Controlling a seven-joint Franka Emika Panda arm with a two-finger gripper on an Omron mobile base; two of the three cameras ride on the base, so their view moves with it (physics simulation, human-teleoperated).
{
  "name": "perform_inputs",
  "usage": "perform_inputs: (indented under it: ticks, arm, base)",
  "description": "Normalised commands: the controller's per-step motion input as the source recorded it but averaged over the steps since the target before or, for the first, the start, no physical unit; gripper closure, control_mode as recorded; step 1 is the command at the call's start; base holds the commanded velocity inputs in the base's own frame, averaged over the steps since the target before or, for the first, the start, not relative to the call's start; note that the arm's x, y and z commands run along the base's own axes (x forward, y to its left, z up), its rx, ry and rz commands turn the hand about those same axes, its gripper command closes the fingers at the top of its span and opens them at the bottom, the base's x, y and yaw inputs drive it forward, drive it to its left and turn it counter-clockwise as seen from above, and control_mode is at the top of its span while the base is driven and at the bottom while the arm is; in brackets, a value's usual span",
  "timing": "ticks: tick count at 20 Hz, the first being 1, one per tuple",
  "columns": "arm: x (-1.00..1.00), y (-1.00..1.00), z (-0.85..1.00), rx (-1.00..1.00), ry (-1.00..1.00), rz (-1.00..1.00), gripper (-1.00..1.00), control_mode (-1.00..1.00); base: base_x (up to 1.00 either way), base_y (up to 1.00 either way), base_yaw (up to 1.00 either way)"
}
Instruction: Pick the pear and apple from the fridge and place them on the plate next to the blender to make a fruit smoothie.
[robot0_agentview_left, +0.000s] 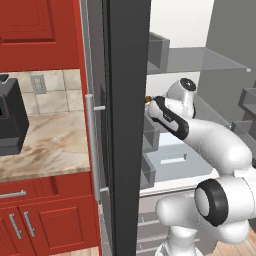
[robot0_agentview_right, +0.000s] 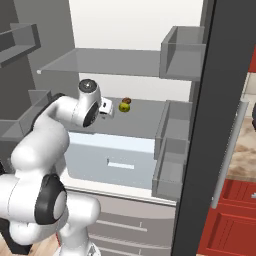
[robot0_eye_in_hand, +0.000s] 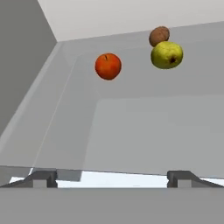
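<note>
In the hand view the red-orange apple (robot0_eye_in_hand: 108, 66) and the yellow-green pear (robot0_eye_in_hand: 166, 55) sit apart on a grey shelf inside the fridge (robot0_agentview_right: 145, 120), near its back wall. My gripper (robot0_eye_in_hand: 113, 178) is open, its fingertips (robot0_eye_in_hand: 43, 178) spread wide, and it stands short of both fruits with nothing between the fingers. From the right base view the pear (robot0_agentview_right: 124, 106) lies just right of my gripper (robot0_agentview_right: 106, 107), which hides the apple. The fridge's dark door (robot0_agentview_left: 127, 125) stands open. The plate and the blender are out of view.
A small brown rounded item (robot0_eye_in_hand: 159, 36) touches the pear's far side. A pale drawer (robot0_agentview_right: 112, 160) sits below the shelf, door bins (robot0_agentview_right: 167, 170) to its right, and a glass shelf (robot0_agentview_right: 110, 62) above. A black boxy appliance (robot0_agentview_left: 10, 117) stands on the marble counter (robot0_agentview_left: 50, 145).
</note>
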Motion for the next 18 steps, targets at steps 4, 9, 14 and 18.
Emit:
perform_inputs:
  ticks: [4, 9, 14, 18]
  arm:
    - [0.75, 0.23, -0.07, 0.00, -0.03, 0.00, -1.00, -1.00]
    - [0.62, 0.16, -0.09, 0.00, 0.00, 0.00, -1.00, -1.00]
    - [0.66, 0.08, -0.18, 0.00, 0.00, 0.00, -1.00, -1.00]
    - [0.53, 0.01, -0.19, 0.00, 0.00, 0.00, -1.00, -1.00]
  base:
    - [0.00, 0.00, 0.00]
    - [0.00, 0.00, 0.00]
    - [0.00, 0.00, 0.00]
    - [0.00, 0.00, 0.00]
